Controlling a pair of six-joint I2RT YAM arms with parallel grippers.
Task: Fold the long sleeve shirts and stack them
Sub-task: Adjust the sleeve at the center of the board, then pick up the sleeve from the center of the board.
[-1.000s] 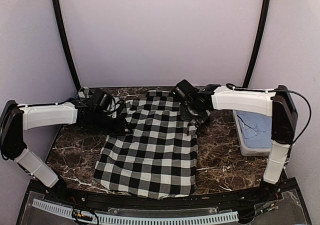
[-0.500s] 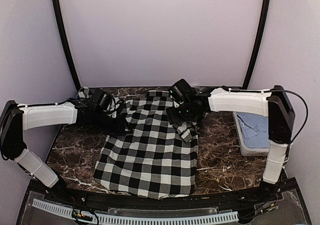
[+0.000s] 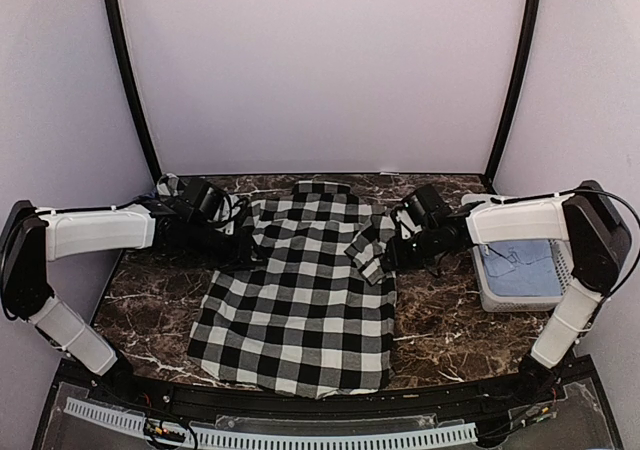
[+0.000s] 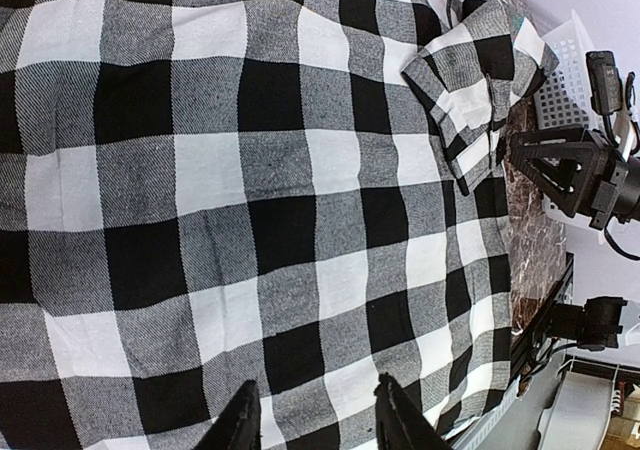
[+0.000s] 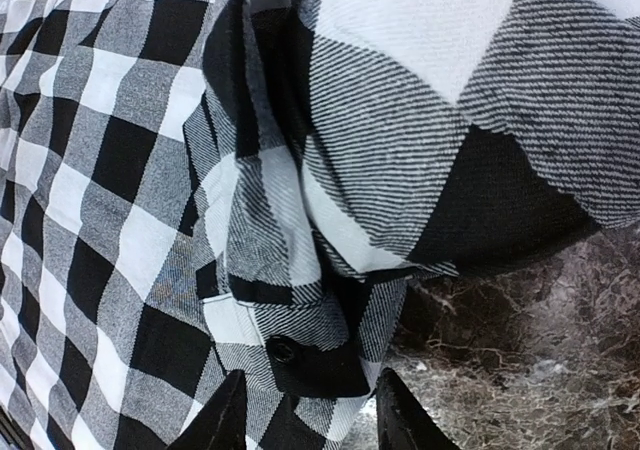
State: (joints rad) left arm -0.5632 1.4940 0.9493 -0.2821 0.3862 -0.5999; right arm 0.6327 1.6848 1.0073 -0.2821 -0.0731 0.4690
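Left tool (image 4: 316, 390) and right tool (image 5: 310, 382), two in all, both parted, gripping nothing. Left at 9 o'clock of one black-and-white checked shirt (image 3: 300, 300); right at its 3 o'clock, just off the folded-in cuff (image 5: 285, 345). Lies flat mid-tabletop (image 3: 440, 320). Further toward 3 o'clock, one blue shirt (image 3: 525, 265) inside one white basket (image 3: 500, 300).

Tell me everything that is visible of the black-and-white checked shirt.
The black-and-white checked shirt is woven cloth with large checks and a collar. It lies spread flat on the marble-look table, collar far, hem near. Its sleeve on the right arm's side is folded over the body, its buttoned cuff just before the open right tool.
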